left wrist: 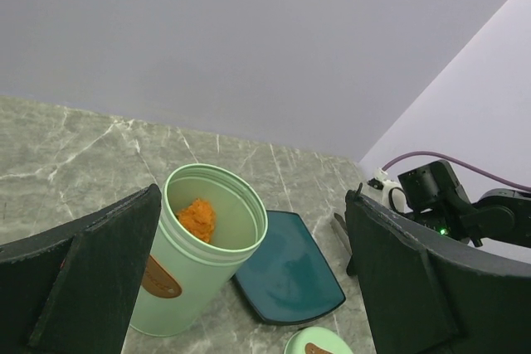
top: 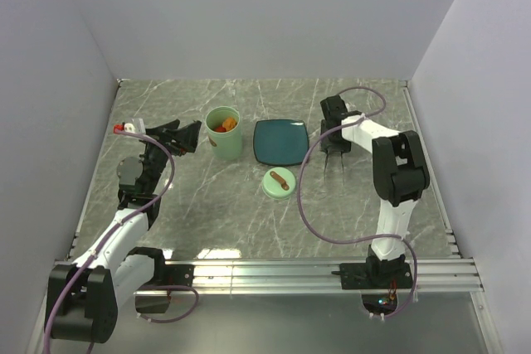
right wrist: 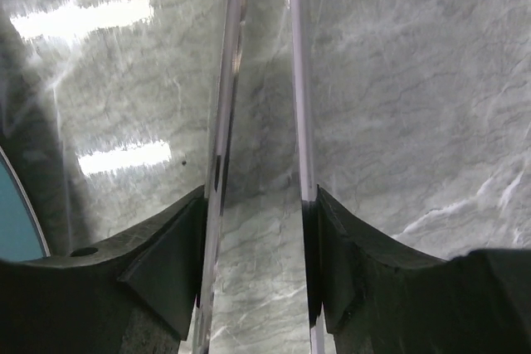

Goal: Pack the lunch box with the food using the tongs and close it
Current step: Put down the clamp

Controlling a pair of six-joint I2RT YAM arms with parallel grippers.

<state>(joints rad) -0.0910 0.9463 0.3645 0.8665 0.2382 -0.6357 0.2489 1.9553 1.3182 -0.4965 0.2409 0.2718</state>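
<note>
Landmark: dark teal plate (top: 281, 141), square, lying flat near the middle of the grey marbled table (top: 249, 230).

Lunch box (top: 224, 132): pale green cup, upright, just left of the plate, touching or nearly touching its edge. Brown tag on its side in the left wrist view. Open at the top.

Food (top: 224, 124): orange pieces inside the lunch box; one rough orange chunk (left wrist: 198, 218) shows against the inner wall. How many pieces lie within cannot be told.

Lid (top: 278, 182): round, green, with a brown strip handle, lying flat on the table just in front of the plate's near edge, apart from the lunch box.

Tongs (right wrist: 261, 122): two thin metal arms, running side by side between the right fingers (right wrist: 166, 263), each arm lying against a finger's inner face, just right of the plate over the table.

Right gripper (top: 333, 151): just right of the plate, pointing down at the table, fingers closed around the tongs.

Left gripper (top: 177, 136): left of the lunch box, off the table, fingers spread wide, grasping nothing.
</note>
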